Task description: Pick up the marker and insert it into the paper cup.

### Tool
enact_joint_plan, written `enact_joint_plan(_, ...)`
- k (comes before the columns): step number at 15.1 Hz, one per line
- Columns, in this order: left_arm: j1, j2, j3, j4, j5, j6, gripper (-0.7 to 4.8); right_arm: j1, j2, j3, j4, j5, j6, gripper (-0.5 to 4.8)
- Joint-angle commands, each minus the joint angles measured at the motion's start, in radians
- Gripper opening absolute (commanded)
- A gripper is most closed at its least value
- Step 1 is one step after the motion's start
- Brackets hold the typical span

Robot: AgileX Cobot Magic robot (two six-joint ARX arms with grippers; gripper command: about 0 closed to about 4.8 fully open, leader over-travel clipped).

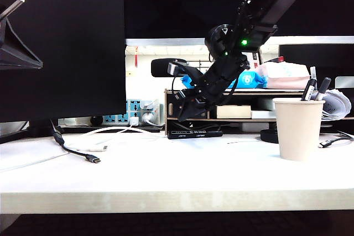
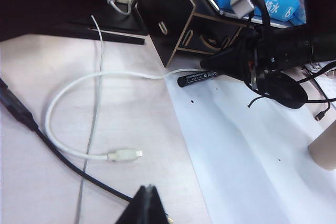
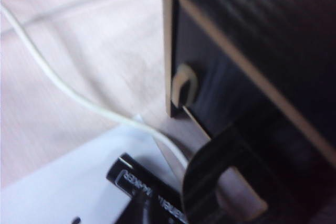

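1. White surface (image 1: 166, 175) up front: the left claw (image 2: 147, 206) hangs over the white cable (image 2: 68, 90), tips pressed together.
2. To the right stands the paper cup (image 1: 298, 130), with two pens (image 1: 315, 89) inside.
3. Far back, by the wooden shelf (image 1: 182, 96), the marker (image 2: 205, 77) lies flat. The right claw (image 1: 187, 115) is at its end. I cannot tell if it is spread.
4. I think this is the grabbing step. Next, that claw needs to close around the marker.

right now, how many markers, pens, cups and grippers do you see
marker, lying flat: 1
pens, in the paper cup: 2
paper cup: 1
grippers: 2, right gripper at the marker, left gripper above the cables
total: 6
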Motion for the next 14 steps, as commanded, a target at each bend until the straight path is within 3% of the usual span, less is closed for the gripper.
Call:
enact_joint_plan(1,-0.001,-0.002,0.005,0.026,0.007,0.032,-0.05,0.002,-0.008,0.033,-0.071,0.026,-0.158,0.96)
enact_joint_plan(4,-0.001,-0.002,0.005,0.061,0.007,0.029,-0.05,0.002,-0.007,0.039,-0.121,0.093,-0.298,0.96)
enact_joint_plan(13,-0.001,-0.002,0.005,0.074,0.008,0.026,-0.05,0.033,-0.006,0.041,-0.127,0.098,-0.359,1.24)
enact_joint_plan(14,-0.001,-0.002,0.005,0.074,0.013,0.026,-0.05,0.035,-0.006,0.041,-0.126,0.094,-0.359,1.75)
